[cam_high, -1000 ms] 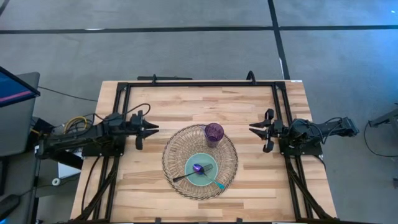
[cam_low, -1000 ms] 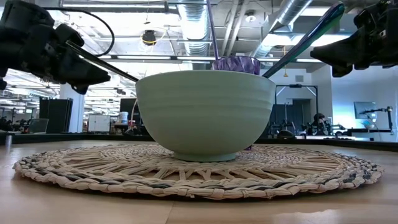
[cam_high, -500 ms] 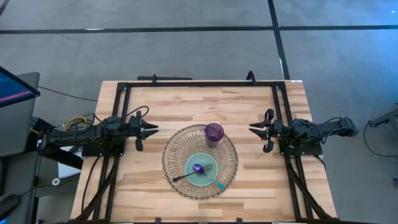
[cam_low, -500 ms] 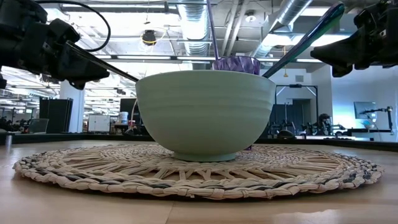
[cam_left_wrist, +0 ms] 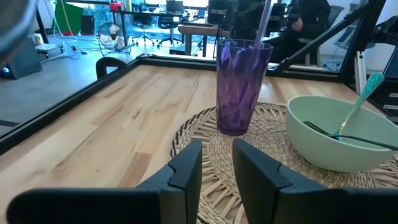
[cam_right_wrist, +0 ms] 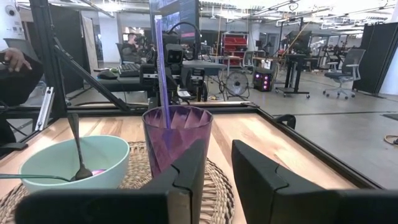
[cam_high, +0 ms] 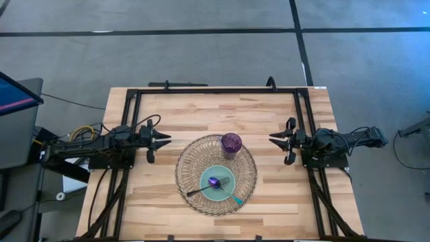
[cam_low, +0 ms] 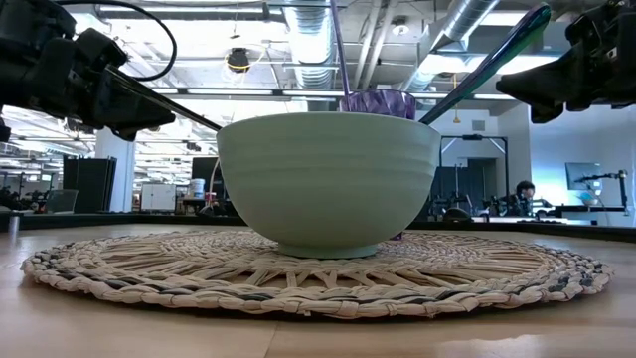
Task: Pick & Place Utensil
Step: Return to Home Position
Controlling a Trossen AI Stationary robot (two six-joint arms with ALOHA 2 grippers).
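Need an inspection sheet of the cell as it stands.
Surface: wooden table, round woven mat mid-table.
Job's things: green bowl on mat holds black fork and teal-handled utensil; purple cup on mat beside bowl, straw in it.
Clutter: nothing seen.
Grippers: left claw and right claw at the table's sides, open, empty, clear of the mat.
Cables: loose bundle by left arm's base, off the table.
Surroundings: grey floor, screen at left, person far behind.

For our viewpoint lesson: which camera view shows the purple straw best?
The right wrist view: the purple straw stands clear, tip included, in the purple cup. The left wrist view cuts off its top, the low view shows only a thin line above the green bowl, and the high view hardly shows it.
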